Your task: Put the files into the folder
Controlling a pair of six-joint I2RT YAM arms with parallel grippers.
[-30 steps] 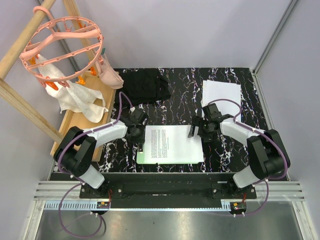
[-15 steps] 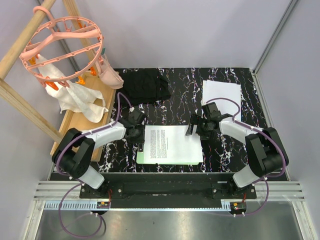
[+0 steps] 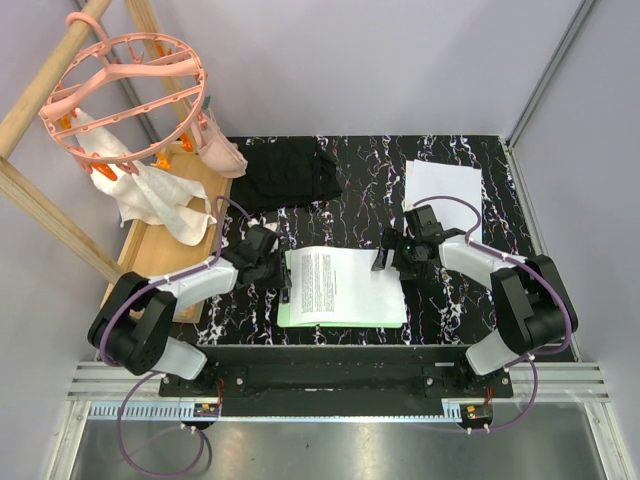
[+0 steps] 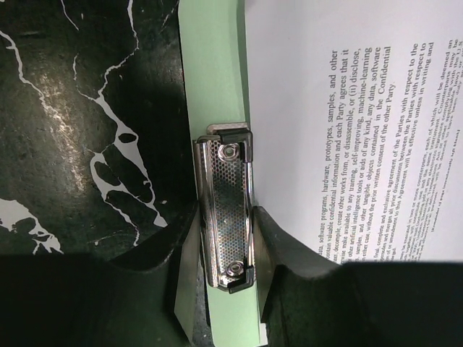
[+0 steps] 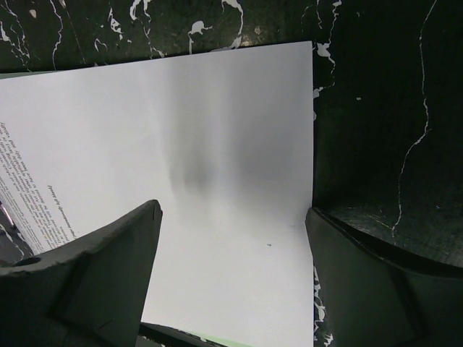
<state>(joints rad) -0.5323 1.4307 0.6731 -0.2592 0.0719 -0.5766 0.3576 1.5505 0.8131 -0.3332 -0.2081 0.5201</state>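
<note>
My left end effector (image 4: 226,269) is clenched on the clip (image 4: 226,206) at one short edge of the folder (image 4: 213,72), left of centre in the overhead view. The printed sheet (image 3: 345,285) lies on the folder with its long axis left to right. My right end effector (image 5: 231,217), released wide, hovers over the sheet's blank right end and is nearer for nudging it clipward.

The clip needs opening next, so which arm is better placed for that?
Left, I'd say. The left gripper is closed around the clip on the folder; the right gripper hangs open over the opposite end of the printed sheet, away from the clip.
</note>
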